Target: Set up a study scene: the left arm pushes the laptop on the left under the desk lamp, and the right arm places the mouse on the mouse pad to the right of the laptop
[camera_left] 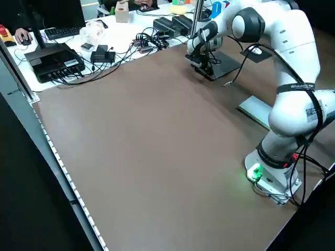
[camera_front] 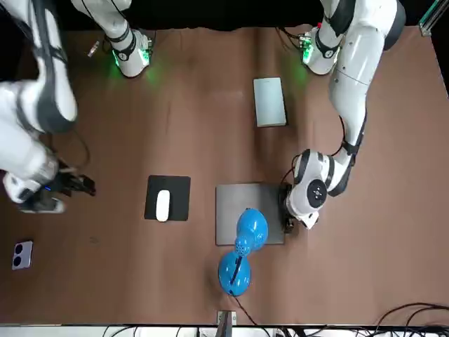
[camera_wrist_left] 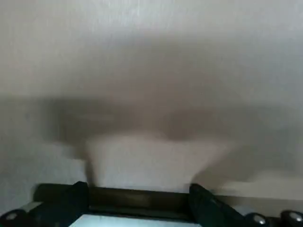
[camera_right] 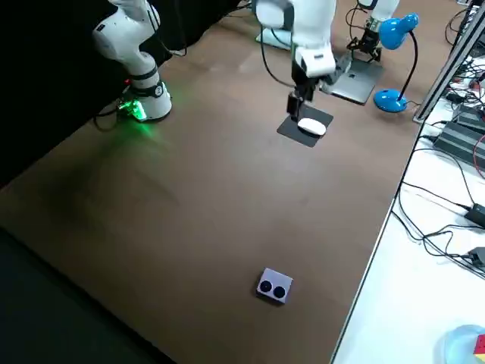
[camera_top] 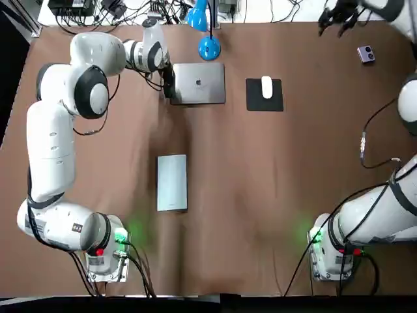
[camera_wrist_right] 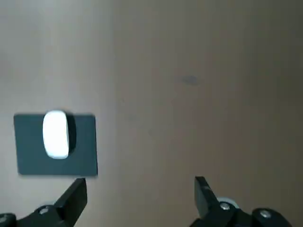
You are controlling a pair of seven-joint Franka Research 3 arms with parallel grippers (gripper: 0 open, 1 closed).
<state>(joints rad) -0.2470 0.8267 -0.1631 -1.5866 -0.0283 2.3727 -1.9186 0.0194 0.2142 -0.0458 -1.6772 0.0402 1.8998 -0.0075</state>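
— Silver laptop (camera_top: pixel 199 83), lid shut, lies flat on the table with the blue desk lamp (camera_top: pixel 209 47) standing just beyond its far edge. From the front, the lamp head overlaps that edge. Judged: laptop about under the lamp, push near its end.

— Left gripper?

— Left gripper (camera_top: pixel 168 86) is low against the laptop's left edge. Its fingers (camera_wrist_left: pixel 75 201) are apart and clamp nothing. I cannot tell whether the contact is firm.

— Advice for the last of the push?

— Keep the contact low and at the middle of that edge, so the laptop slides without turning. Move slowly, since a smooth shell on cloth may skid. Stop short of the lamp base, and leave the gap on the laptop's right, where the black mouse pad (camera_top: pixel 264 103) lies near. Then back straight off.

— Mouse?

— White mouse (camera_top: pixel 266 87) sits on the pad, right of the laptop, so that half looks done. The right gripper (camera_top: pixel 339 18) hovers well right of the laptop and past the pad, its fingers spread and empty.

— Surroundings?

— Brown cloth covers the table (camera_top: pixel 260 195). A pale grey slab (camera_top: pixel 172 182) lies well apart from the laptop, on the robot's side. A small purple box (camera_top: pixel 366 54) sits far to the laptop's right. Beyond the lamp are tangled cables (camera_top: pixel 130 13). A white bench (camera_left: pixel 120 36) beside the table carries black boxes and more leads.
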